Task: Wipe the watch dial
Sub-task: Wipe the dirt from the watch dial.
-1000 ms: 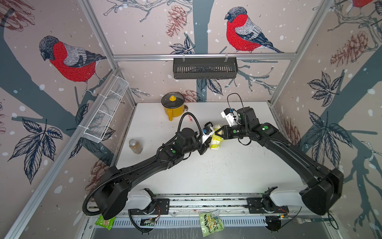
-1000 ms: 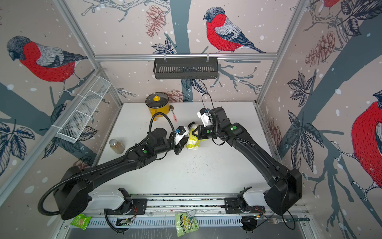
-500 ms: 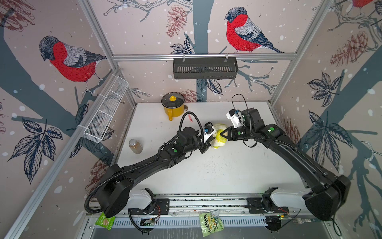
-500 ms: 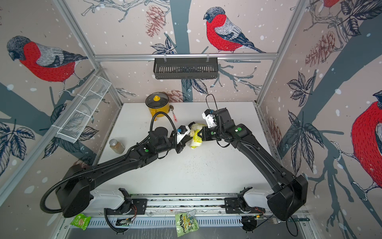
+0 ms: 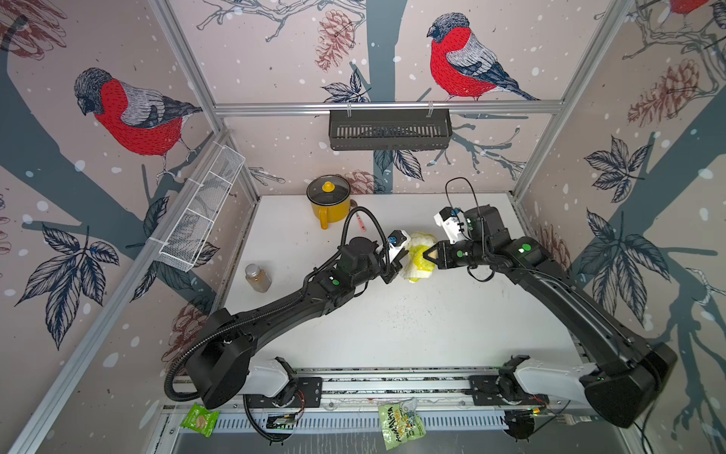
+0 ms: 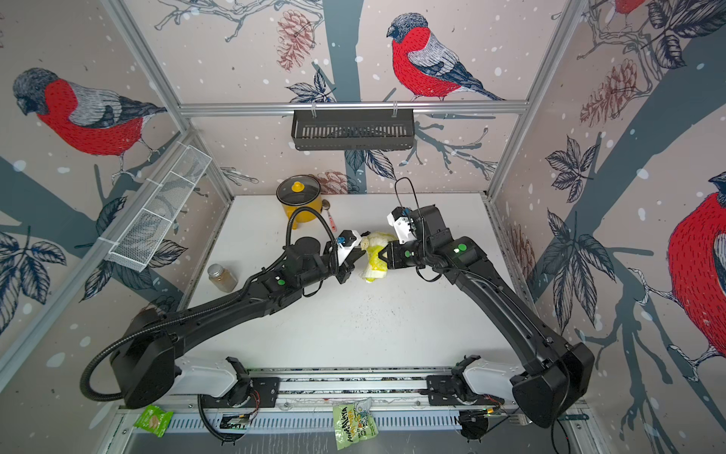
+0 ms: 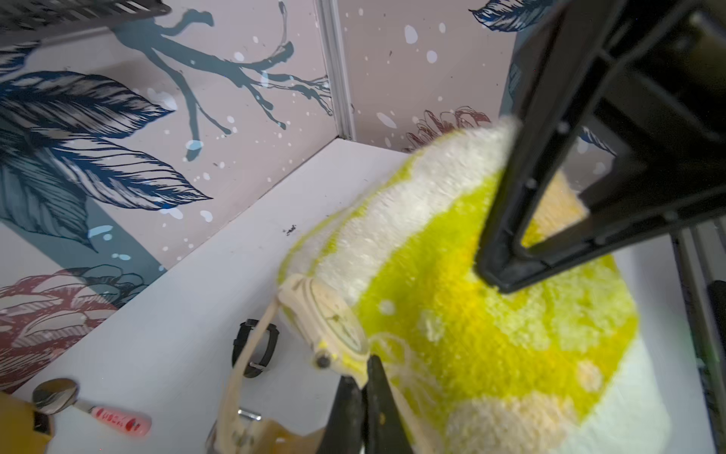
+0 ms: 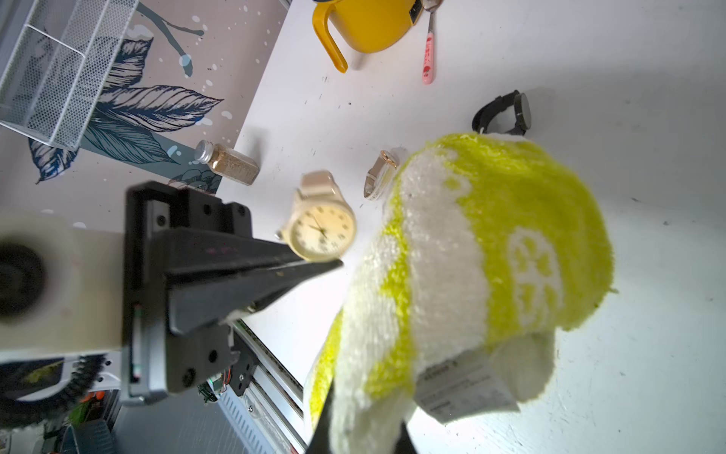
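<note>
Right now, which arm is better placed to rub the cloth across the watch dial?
Right. The right pincer is shut on the yellow-and-white cloth beside the exposed dial. The left pincer is shut on the cream watch, holding it up, so it should only steady it.

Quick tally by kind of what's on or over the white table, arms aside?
Wristwatches: 2, cream wristwatch in left claw, black wristwatch
Cloths: 1, yellow-and-white terry cloth in right claw
Lidded yellow pots: 1
Pink-handled spoons: 1
Glass spice jars: 1
Unclear beige strap-like piece: uncounted
Total: 6
</note>
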### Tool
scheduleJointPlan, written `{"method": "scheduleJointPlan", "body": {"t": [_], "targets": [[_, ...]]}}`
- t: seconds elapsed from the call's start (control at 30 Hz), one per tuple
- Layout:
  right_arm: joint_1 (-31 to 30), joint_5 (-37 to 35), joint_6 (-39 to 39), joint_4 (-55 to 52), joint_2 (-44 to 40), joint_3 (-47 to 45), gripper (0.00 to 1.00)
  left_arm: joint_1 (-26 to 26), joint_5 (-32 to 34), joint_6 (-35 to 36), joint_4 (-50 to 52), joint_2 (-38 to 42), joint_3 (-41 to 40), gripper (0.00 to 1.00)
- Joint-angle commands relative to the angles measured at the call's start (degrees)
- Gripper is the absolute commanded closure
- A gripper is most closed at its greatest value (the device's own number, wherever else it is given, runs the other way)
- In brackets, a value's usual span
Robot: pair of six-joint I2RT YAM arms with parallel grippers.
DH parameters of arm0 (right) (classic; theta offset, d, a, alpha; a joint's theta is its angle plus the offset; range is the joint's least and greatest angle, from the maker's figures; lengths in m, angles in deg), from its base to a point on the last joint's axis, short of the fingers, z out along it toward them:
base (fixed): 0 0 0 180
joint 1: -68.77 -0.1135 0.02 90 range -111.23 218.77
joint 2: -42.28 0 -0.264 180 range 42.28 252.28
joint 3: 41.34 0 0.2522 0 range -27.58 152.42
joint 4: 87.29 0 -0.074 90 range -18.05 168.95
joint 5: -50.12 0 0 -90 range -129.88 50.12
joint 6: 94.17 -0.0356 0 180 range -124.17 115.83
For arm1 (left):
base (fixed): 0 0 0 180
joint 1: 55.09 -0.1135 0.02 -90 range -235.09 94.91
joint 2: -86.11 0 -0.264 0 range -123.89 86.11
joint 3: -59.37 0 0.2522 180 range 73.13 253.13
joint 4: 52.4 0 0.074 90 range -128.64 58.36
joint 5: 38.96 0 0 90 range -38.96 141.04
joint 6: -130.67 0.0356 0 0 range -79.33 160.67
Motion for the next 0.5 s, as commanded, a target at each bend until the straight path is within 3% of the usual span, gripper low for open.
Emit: {"method": "scheduleJointPlan", "body": {"t": [0.0, 0.2, 0.27, 0.33, 0.47], "targets": [[-0.3, -4.6, -0.4, 3.0, -3.6, -4.1, 0.95, 0.0, 2.6, 0.9, -8.1, 1.9, -6.2, 1.0], [-2.3, -10.2, -5.0, 4.8, -12.3, -9.5, 0.95, 0.4, 5.6, -9.8, -9.6, 9.7, -10.5, 1.0], [-3.0, -10.9, -5.4, 5.9, -15.7, -12.5, 0.96, 0.9, 2.6, -8.8, -9.4, 11.9, -12.5, 1.0], [-3.7, -11.0, -6.3, 8.3, -19.8, -16.4, 0.96, 3.6, 4.9, -6.6, -10.2, 14.1, -15.4, 1.0], [-6.0, -11.0, -8.2, 8.2, -24.0, -19.6, 0.96, 7.1, 3.1, -5.9, -11.9, 16.9, -20.4, 1.0]]}}
